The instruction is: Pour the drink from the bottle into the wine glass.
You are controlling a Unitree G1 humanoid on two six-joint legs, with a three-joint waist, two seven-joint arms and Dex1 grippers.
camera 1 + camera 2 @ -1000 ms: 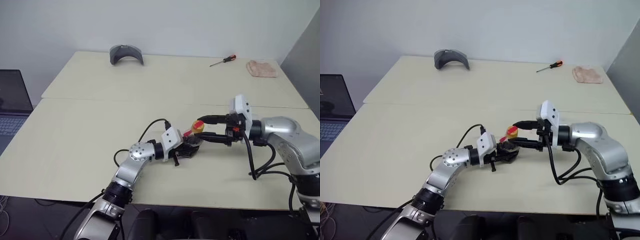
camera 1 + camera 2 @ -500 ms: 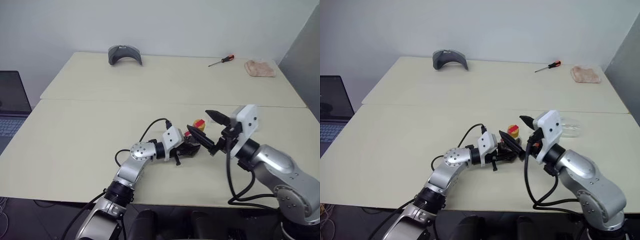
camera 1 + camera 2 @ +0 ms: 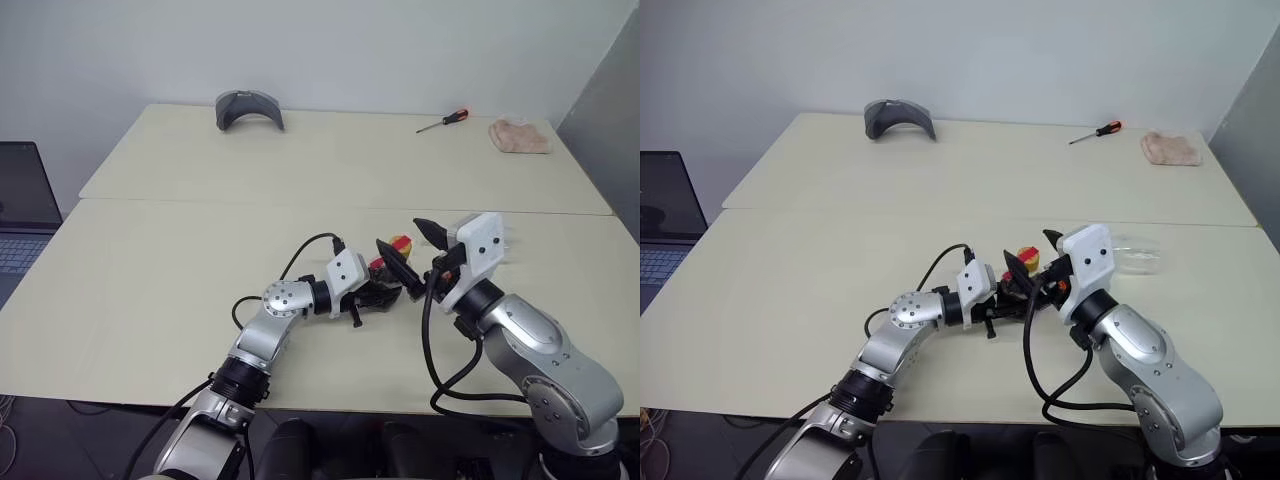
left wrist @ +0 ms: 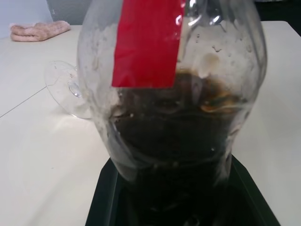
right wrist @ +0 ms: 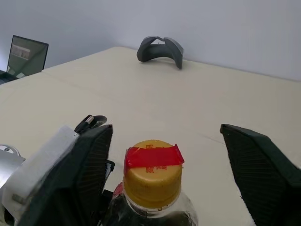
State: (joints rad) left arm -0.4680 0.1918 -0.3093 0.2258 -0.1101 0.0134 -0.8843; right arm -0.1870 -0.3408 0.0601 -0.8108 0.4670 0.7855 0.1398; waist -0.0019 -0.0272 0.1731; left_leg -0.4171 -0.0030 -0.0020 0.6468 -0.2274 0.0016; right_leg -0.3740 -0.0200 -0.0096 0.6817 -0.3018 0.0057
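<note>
My left gripper (image 3: 376,291) is shut on the lower body of the bottle (image 4: 197,80), which stands upright near the table's front edge. Dark drink (image 4: 174,141) fills its lower half, below a red label strip (image 4: 148,42). Its yellow cap (image 5: 153,172) carries red tape. My right gripper (image 5: 165,126) is open, one black finger (image 5: 89,174) on each side of the cap, with gaps to both. The wine glass (image 3: 1137,254) lies on its side on the table to the right of the bottle, behind my right wrist; its round foot (image 4: 70,88) also shows past the bottle.
A grey curved object (image 3: 250,105) sits at the far left of the table. A red-handled screwdriver (image 3: 447,120) and a folded pink cloth (image 3: 520,137) lie at the far right. A laptop (image 3: 20,205) stands off the table's left side.
My right arm has swung from reaching in at the cap from the right to pointing forward, its fingers now spread either side of the cap. The left gripper and bottle stayed put.
</note>
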